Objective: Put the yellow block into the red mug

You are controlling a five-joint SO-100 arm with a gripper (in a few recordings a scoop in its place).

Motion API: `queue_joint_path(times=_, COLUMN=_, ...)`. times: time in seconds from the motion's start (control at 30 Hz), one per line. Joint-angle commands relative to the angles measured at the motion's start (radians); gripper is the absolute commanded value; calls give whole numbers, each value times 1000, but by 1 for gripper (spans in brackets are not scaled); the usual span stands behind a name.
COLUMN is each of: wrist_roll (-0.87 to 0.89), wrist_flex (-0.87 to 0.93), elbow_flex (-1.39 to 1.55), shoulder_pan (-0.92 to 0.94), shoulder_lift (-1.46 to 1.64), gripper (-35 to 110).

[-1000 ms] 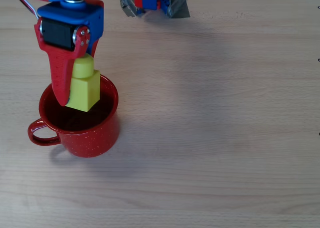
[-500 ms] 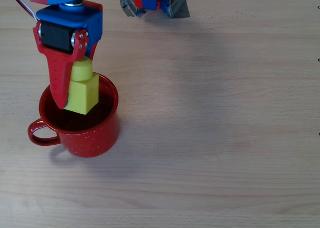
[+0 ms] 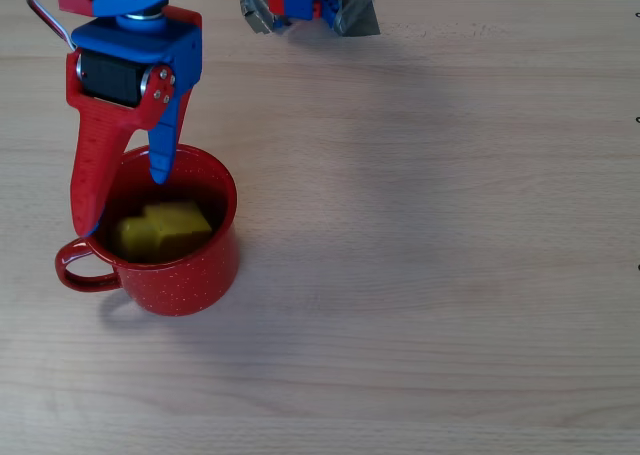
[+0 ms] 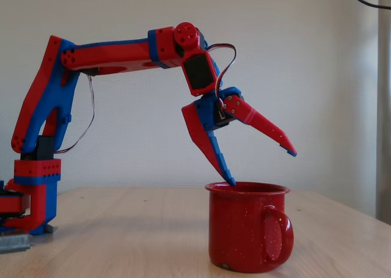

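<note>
Yellow plastic toy block (image 3: 160, 231) lies inside the glossy red speckled enamel mug (image 3: 190, 272), resting on its dark floor. Red-and-blue gripper (image 4: 263, 167) hangs spread wide above the rim, holding nothing. Release step looks done; next, lift clear without clipping the rim.

both pictures are bright and sharp, with soft, even light. in the overhead view the red mug (image 3: 170, 260) casts a pale shadow on the table (image 3: 430, 275), toward its near edge. the mug's glossy handle shows small white shine. its inside looks dark.
</note>
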Motion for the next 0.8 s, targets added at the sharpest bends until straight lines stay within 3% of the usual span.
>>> queue_joint_path(times=0.0, wrist_roll=-2, wrist_flex=-8, elbow_flex=-17, shoulder_pan=17, shoulder_lift=78, gripper=41)
queue_joint_path(times=0.23, wrist_roll=-5, wrist_flex=-5, elbow_flex=-23, shoulder_pan=17, shoulder_lift=103, gripper=35)
queue_joint_path(times=0.3, wrist_roll=-9, wrist_flex=5, elbow_flex=-34, shoulder_pan=15, shoulder_lift=115, gripper=17)
queue_joint_path(times=0.33, wrist_roll=-6, wrist_flex=8, elbow_flex=-41, shoulder_pan=15, shoulder_lift=123, gripper=1)
queue_joint_path(times=0.77, wrist_roll=38, wrist_flex=32, elbow_flex=-44, shoulder_pan=-37, shoulder_lift=264, gripper=0)
